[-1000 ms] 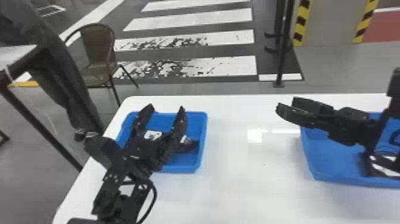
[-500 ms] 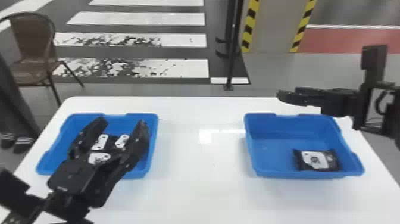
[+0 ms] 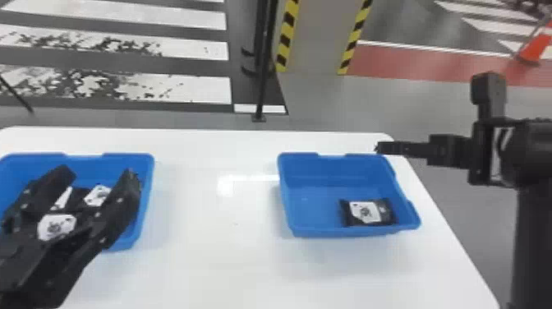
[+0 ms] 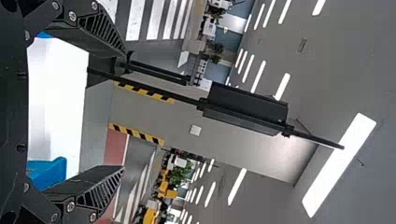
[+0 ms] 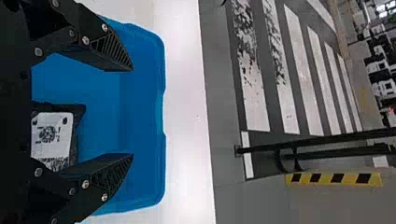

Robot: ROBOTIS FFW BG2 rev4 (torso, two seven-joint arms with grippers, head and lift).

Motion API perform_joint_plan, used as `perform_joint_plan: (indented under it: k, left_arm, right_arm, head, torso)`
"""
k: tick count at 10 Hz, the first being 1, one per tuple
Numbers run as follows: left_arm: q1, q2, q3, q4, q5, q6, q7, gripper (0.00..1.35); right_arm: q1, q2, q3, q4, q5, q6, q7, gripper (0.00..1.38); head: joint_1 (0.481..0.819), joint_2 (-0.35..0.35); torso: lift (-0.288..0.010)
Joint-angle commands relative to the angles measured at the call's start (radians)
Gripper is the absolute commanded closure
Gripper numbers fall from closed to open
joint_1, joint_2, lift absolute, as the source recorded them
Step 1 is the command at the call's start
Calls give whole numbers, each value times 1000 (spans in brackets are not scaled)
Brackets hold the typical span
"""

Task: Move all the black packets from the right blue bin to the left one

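Observation:
My left gripper (image 3: 98, 173) stands open above the left blue bin (image 3: 148, 176), where several black packets with white labels, one labelled packet (image 3: 98, 195) among them, show between and beside its fingers. In the left wrist view the left gripper (image 4: 124, 112) has nothing between its fingertips. One black packet (image 3: 367, 212) lies label up in the front right part of the right blue bin (image 3: 287, 197). Near that bin's back right corner my right gripper (image 3: 378, 148) appears edge-on. The right wrist view has the right gripper (image 5: 132, 112) open, the packet (image 5: 53, 135) partly behind its lower finger.
Both bins stand on a white table (image 3: 217, 246), with a wide gap between them. Beyond the table's back edge, a dark post (image 3: 263, 82) rises from the floor. An orange cone (image 3: 534, 47) is far off at the right.
The head view has swung right, so both bins sit farther left in it. Relative to the right bin, my right gripper has shifted from its left side to its back right corner. Both grippers remain open.

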Motion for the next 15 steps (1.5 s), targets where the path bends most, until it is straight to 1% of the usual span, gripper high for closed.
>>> perform_joint_plan:
  k: [1, 2, 3, 4, 5, 6, 9, 10, 12, 15]
  left_arm:
    - [-4, 0, -3, 1, 0, 3, 0, 185]
    - [-6, 2, -5, 1, 0, 3, 0, 185]
    - [-6, 2, -7, 1, 0, 10, 0, 185]
    - [-6, 3, -9, 1, 0, 15, 0, 185]
    - [-6, 3, -9, 1, 0, 15, -2, 185]
    - [-9, 3, -9, -1, 0, 15, -2, 185]
    - [-11, 5, -11, 1, -2, 22, -2, 185]
    - [-14, 6, -13, 1, -2, 25, -2, 185]
    - [-16, 8, -15, 1, -4, 22, -2, 185]
    - [-21, 11, -21, 1, -4, 22, -2, 185]
  right_arm:
    - [-35, 0, 18, 28, 102, 17, 17, 414]
    - [-60, 0, 38, 89, 134, 17, 29, 415]
    - [-87, 2, 62, 177, 158, 17, 41, 415]
    - [-96, 12, 76, 219, 194, 17, 50, 417]
    - [-89, 29, 76, 222, 232, 17, 49, 417]
    - [-84, 37, 78, 251, 234, 17, 49, 417]
    - [-69, 48, 124, 288, 228, 17, 32, 418]
    - [-69, 48, 142, 317, 210, 17, 23, 418]
    - [-69, 49, 192, 310, 208, 17, 0, 418]
    - [-91, 49, 219, 315, 228, 17, -36, 418]
  head:
    - [695, -236]
    - [695, -252]
    - [695, -260]
    - [695, -262]
    - [695, -262]
    - [695, -266]
    - [695, -261]
    - [695, -256]
    - [695, -244]
    - [695, -230]
  torso:
    - [-140]
    - [-140]
    - [-140]
    - [-140]
    - [-140]
    - [-140]
    - [-140]
    - [-140]
    - [-140]
    - [-140]
